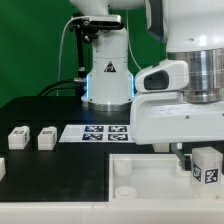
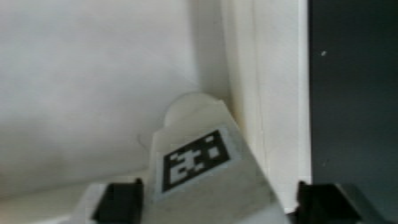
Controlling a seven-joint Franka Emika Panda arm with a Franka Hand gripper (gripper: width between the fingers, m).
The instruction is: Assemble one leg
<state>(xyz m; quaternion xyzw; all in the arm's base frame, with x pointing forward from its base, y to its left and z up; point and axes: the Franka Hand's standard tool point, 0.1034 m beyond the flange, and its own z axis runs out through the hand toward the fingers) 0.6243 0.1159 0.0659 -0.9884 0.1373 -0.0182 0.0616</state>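
My gripper (image 1: 199,158) is closing on a leg (image 1: 207,167), a small white post with a black-and-white marker. The leg stands upright in the white tray (image 1: 140,163) near the exterior view's right edge. In the wrist view the leg (image 2: 199,150) fills the space between my two dark fingers (image 2: 119,202), with my gripper (image 2: 219,204) not yet closed on its sides. The leg's far end points at the tray floor (image 2: 89,80), beside the tray's raised rim (image 2: 263,60).
Two more legs (image 1: 18,136) (image 1: 46,138) stand on the black table at the exterior view's left, and part of another (image 1: 2,168) shows at the edge. The marker board (image 1: 105,131) lies behind the tray. The arm's base (image 1: 106,75) stands at the back. A round socket (image 1: 125,190) sits in the tray.
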